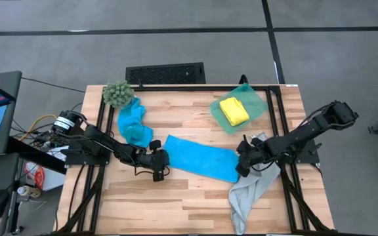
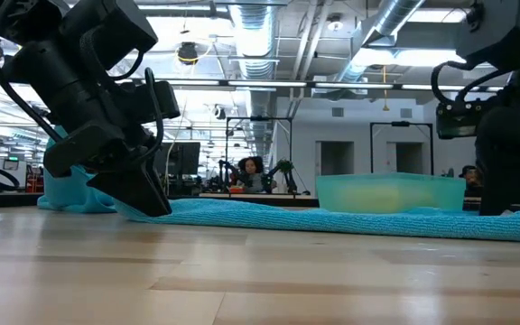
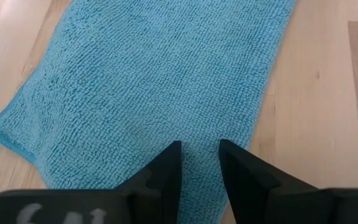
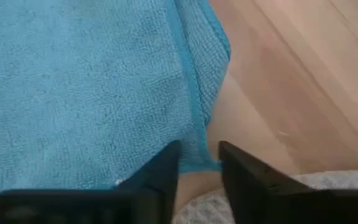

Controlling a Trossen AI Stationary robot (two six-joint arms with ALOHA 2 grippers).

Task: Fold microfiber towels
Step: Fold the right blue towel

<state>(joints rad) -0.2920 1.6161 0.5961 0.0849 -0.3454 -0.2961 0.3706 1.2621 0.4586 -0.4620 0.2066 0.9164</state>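
Lying flat across the middle of the table [image 1: 195, 203], the blue towel [image 1: 201, 157] is spread as a long strip running from left to right, which suits a fold that brings one short end over the other. The left gripper [image 1: 160, 164] sits at the towel's left end and the right gripper [image 1: 243, 164] at its right end, one arm at each short edge, so the two can work the cloth together. In the left wrist view the left fingers [image 3: 166, 171] stand a little apart with a narrow gap over the pile, and nothing is pinched between them; the jaws are partly open and empty. In the right wrist view the right fingers [image 4: 163, 171] also stand slightly apart, just above the towel's hemmed corner, with no cloth between them. Judging from this, both arms are lined up for a grasp of the edges, not yet holding.

A second blue towel [image 1: 132, 122] lies crumpled at the far left, just beside the fuzzy green plant [image 1: 117, 94], out of the working area. The yellow towel [image 1: 234, 111], already a small folded block, rests in the green bin [image 1: 254, 98] at the far right, likely where finished pieces go. The grey towel [image 1: 248, 190] hangs limp at the near right edge, close under the right arm and touching the flat towel's right end, presumably waiting its turn.
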